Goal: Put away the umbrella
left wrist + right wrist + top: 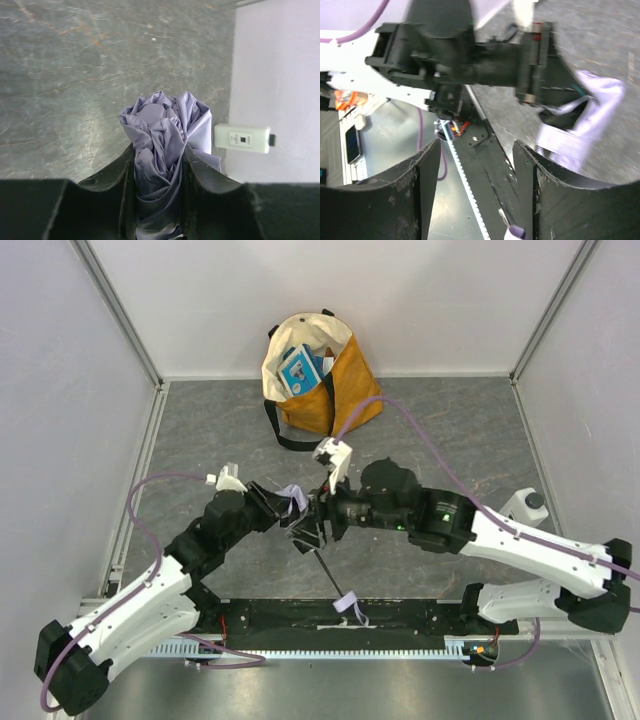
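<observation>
Mustard-and-cream tote bag (335, 390) stands open beyond the umbrella (292, 502), right arm (400, 505) between.

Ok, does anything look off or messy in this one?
Only the umbrella: its lavender canopy is a crumpled wad clamped in the left gripper, not neatly rolled, and its slim shaft juts toward the near edge. The tote bag stands upright.

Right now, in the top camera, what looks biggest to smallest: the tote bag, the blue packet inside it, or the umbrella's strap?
1. tote bag
2. blue packet
3. umbrella's strap
</observation>
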